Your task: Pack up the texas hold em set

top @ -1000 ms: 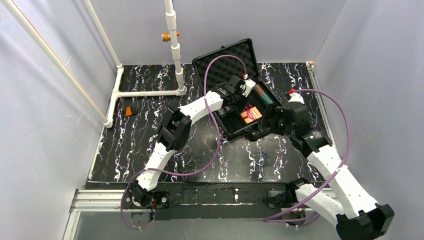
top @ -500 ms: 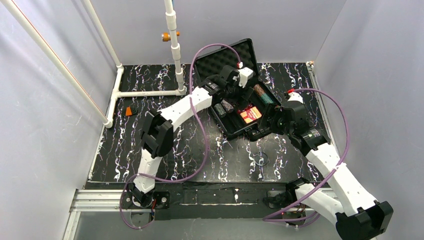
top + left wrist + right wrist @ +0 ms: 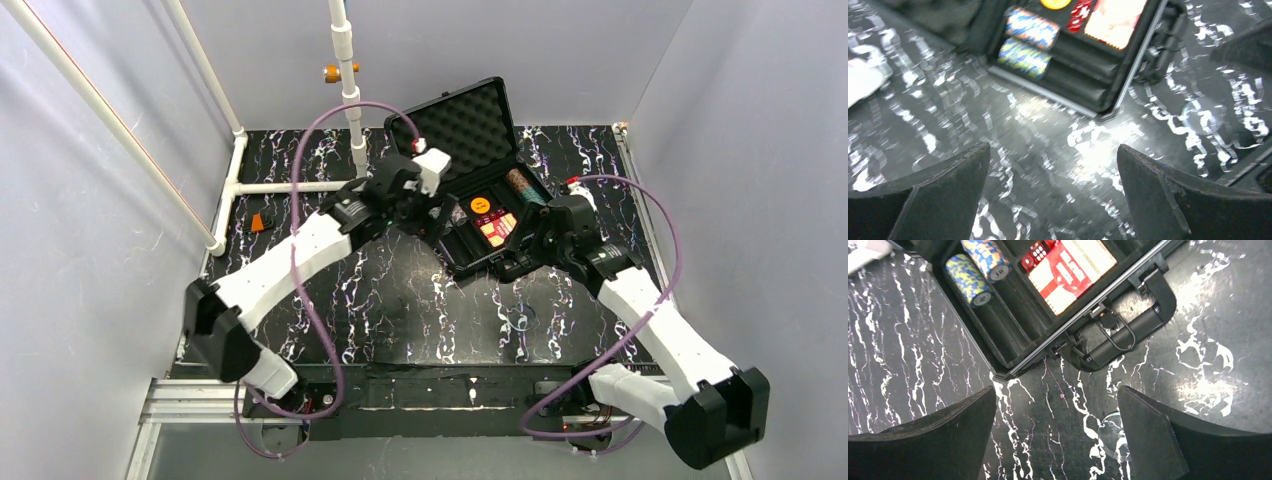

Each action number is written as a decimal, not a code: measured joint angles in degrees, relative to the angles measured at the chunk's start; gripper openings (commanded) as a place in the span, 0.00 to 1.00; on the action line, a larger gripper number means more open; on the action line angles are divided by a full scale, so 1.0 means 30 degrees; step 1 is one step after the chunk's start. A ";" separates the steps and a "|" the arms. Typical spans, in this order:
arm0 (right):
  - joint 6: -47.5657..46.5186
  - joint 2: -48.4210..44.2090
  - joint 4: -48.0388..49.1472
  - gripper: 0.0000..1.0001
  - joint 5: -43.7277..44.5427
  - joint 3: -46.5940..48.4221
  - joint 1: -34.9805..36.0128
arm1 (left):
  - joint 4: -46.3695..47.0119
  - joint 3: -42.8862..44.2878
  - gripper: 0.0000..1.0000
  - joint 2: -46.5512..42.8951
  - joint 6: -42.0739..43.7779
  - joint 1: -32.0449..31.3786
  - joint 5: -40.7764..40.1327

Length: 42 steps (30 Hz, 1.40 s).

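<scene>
Left gripper (image 3: 1053, 170), jaws spread wide and holding nothing, moves over the table (image 3: 400, 300) just beside the left front edge of the open black case (image 3: 462, 118). Well left of the case lies a small orange-and-black item (image 3: 262, 222), too small to identify. It looks like the one loose piece not yet packed, but the step in hand is drawing the left gripper back after putting the orange disc in the case. Doing that well means opening the jaws wide enough to let go of the disc and lifting them clear of the case wall before moving aside.

The case sits open at the far middle of the table, its foam-lined lid propped upright behind the tray. At the tray's left end, two blue-and-yellow chip stacks (image 3: 968, 277) lie on their sides in adjoining troughs, with bare troughs in front of them. Toward the middle sit an orange disc (image 3: 479, 204), small red dice (image 3: 1037, 251) and a red-and-yellow card box (image 3: 1073, 270). Another chip stack (image 3: 522, 187) lies along the right end.

Right gripper (image 3: 1055, 410), fingers also apart and empty, hangs above the case's front corner, near the handle (image 3: 1128, 337).
</scene>
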 measured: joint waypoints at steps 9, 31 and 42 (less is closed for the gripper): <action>0.2186 0.2637 0.0372 1.00 -0.0233 -0.0262 0.0911 | -0.0736 -0.6084 0.99 -0.7890 0.1851 0.0204 -0.6411; 1.0579 0.8881 -0.1574 1.00 0.5034 0.1989 0.6812 | 0.3657 -1.1715 0.99 -1.4571 0.4357 0.0984 -1.0666; 1.1752 1.1074 -0.1508 0.90 0.5697 0.3483 0.7249 | 0.3716 -1.1715 0.99 -1.4571 0.4350 0.0984 -1.0360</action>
